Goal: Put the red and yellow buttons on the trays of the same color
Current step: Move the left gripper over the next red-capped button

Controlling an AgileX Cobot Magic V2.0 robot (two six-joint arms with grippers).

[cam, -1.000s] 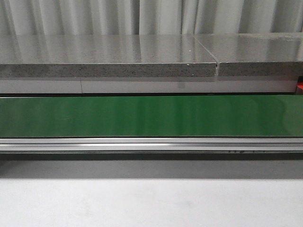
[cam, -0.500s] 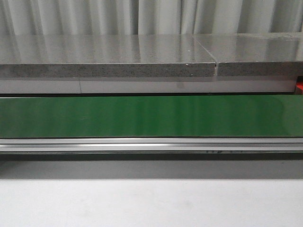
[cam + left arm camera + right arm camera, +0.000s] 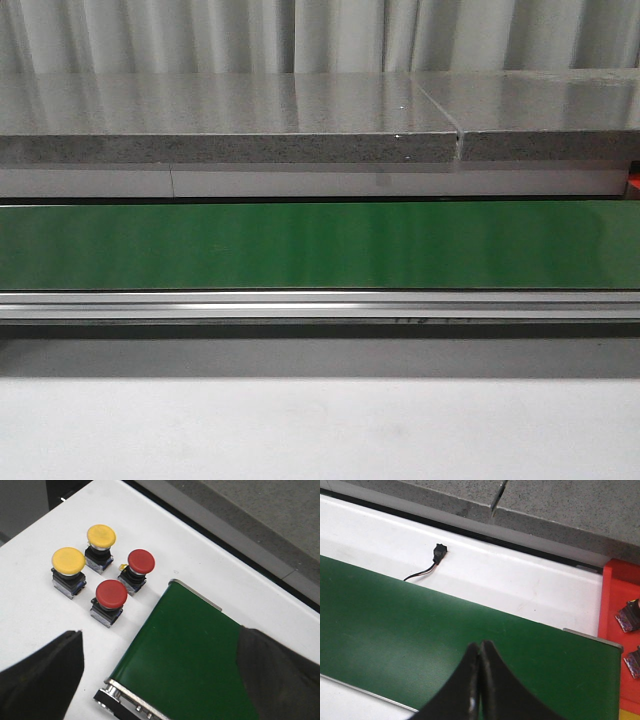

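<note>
Buttons: four in the left wrist view, standing in a tight cluster on the white table, none touching
Yellow count: two, one yellow button farther out and a second yellow button beside it
Red count: two, one red button close to the belt's corner, the other red button just beside the belt's side edge
Trays: one red tray at the belt's end in the right wrist view, small parts resting on it at the frame edge; below it a yellow sliver that I cannot tell is a tray or not
Belt: green conveyor belt runs the full width of the front view, nothing riding on it
Around: grey stone counter behind the belt, metal rail in front, a small black connector with a wire on the white strip
Left gripper: jaws spread wide, dark fingers on either side, over the belt end and holding nothing
Right gripper: fingertips pressed together, nothing between them, over the belt
Open room: bare table around the cluster; the belt edge crowds the red pair
</note>
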